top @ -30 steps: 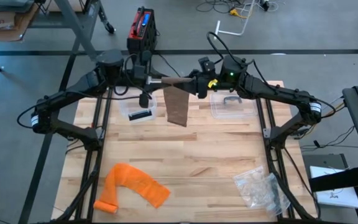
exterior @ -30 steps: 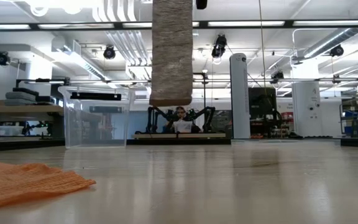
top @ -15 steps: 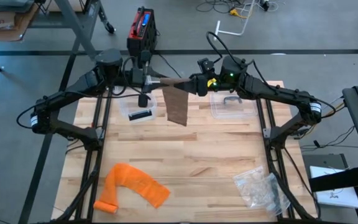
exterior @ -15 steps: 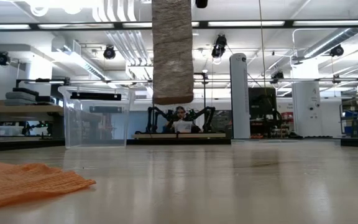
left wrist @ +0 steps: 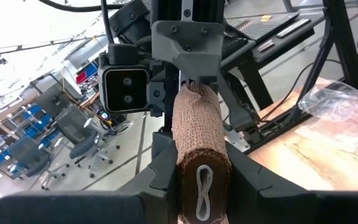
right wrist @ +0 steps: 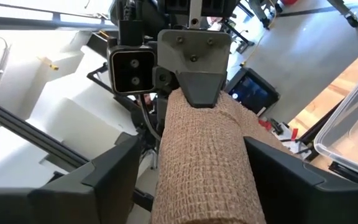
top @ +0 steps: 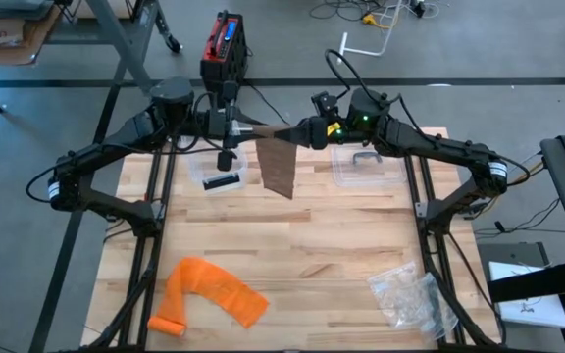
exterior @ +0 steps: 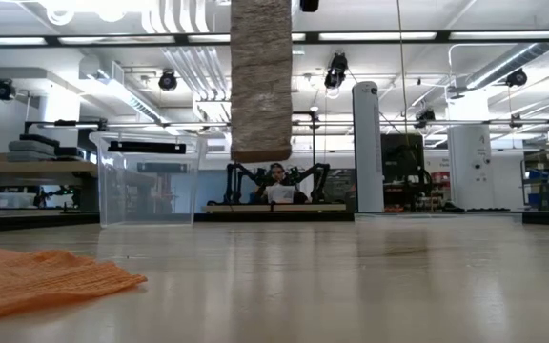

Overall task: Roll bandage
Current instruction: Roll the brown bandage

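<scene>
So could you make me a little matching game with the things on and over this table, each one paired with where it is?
Things:
1. brown bandage
2. orange cloth
3. crumpled clear plastic bag
4. clear bin with the grey handle

Places:
A. lying on the table's near left corner
B. hanging in the air between the left gripper and the right gripper
C. on the table under the right arm
D. lying on the table's near right corner

Pairs: 1-B, 2-A, 3-D, 4-C

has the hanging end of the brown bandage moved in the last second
Barely. In the low view the bandage tail's bottom edge sits at about the same height against the clear bin; any shift is slight.
</scene>
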